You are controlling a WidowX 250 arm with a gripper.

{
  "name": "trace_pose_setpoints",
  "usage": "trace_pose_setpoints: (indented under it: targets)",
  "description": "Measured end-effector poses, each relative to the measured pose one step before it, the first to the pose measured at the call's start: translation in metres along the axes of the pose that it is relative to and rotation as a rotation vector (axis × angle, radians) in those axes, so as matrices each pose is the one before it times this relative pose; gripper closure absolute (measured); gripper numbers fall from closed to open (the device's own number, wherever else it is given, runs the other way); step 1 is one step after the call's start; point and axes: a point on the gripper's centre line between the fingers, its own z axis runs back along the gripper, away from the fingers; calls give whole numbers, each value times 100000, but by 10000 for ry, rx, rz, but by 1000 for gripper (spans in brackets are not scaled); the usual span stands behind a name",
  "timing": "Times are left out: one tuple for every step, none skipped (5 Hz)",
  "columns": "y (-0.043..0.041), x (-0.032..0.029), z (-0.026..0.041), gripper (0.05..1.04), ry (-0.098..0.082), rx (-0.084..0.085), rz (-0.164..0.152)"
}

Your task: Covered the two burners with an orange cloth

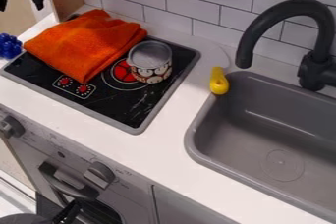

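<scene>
Evidently soft, light stuff: orange cloth, heaped on the stove top, left side of view, beside a can overlapping one burner. Should sag, not slip or break; best pinched at the raised back fold. Tool upper left, spread, empty

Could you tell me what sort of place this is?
It looks like a toy kitchen: a counter holds a stove with an orange cloth and a can on it, beside a gray sink with a black faucet.
</scene>
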Motion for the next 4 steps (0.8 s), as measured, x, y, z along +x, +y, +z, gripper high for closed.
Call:
trace_pose_setpoints:
  targets:
    - [-126,-588,-1339,87,379,-59,21]
    - [-445,718,-1063,87,217,58,-112]
    - [-1455,915,-611,87,-22,-5,-151]
    - [-2128,1100,-376,131,-723,-305,-331]
